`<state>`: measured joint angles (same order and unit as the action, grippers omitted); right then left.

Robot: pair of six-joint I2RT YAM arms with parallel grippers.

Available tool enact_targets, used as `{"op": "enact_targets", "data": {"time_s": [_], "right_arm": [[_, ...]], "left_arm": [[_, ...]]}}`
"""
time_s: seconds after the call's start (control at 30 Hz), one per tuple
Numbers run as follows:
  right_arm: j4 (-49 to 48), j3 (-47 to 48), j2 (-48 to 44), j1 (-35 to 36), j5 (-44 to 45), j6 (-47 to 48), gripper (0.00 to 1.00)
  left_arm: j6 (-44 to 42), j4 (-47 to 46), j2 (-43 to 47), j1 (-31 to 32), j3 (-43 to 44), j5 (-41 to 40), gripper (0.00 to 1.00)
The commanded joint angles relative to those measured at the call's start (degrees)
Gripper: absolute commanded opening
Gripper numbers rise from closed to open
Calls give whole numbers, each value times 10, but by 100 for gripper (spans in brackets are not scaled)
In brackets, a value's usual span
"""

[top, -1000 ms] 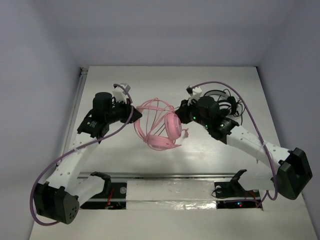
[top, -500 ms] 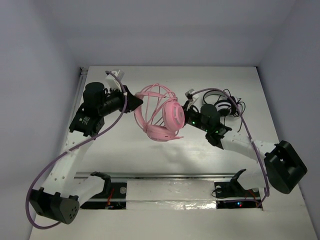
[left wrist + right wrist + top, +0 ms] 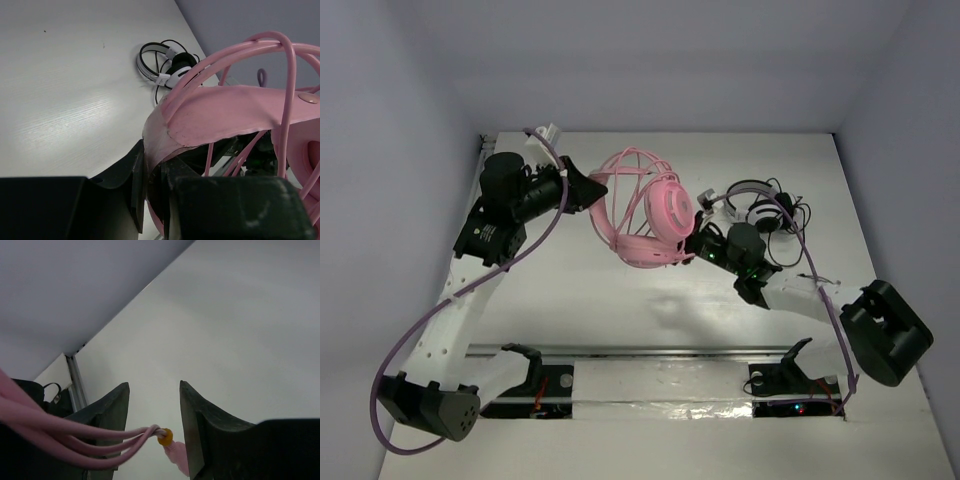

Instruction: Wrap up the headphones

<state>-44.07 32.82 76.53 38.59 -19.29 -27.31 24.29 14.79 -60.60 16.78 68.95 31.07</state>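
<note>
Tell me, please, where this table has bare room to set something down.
The widest bare patch is the near middle of the table, bordered by both forearms and the rail. A bare strip also runs along the back wall. The centre is crowded with the left gripper, right gripper and pink headphones; the black-and-white headphones fill the far right.

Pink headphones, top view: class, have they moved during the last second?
Yes. The pink headphones shifted away from the metal rail near the arm bases, toward the far edge of the table.
</note>
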Motion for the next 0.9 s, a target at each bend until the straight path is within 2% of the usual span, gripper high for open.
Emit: {"op": "enact_targets", "data": {"time_s": [0.0,0.4,0.47,0.53,0.6,0.63,0.73,0.87], "right_arm": [[-79,-22,-13,-4,33,-8,51],[-147,-64,-9,-4,46,-31,50],[-166,-75,-4,-4,45,-42,43],[-168,-74,-1,-4,49,-49,23],[-177,-69,12,-4,41,-58,18],[-180,-65,19,-4,37,-73,7],[-167,-37,47,-4,15,-106,1],[-173,-34,62,10,45,-160,1]], "left_arm": [[59,-55,19,-2,36,21,0],[85,-56,23,-7,59,26,0],[89,-63,25,-7,58,22,0],[106,-72,28,-7,51,16,0],[125,-99,29,-7,38,15,0],[149,-109,29,-7,33,9,0],[216,-166,30,-7,-6,-24,0],[297,-254,39,-7,-78,-97,0]]}}
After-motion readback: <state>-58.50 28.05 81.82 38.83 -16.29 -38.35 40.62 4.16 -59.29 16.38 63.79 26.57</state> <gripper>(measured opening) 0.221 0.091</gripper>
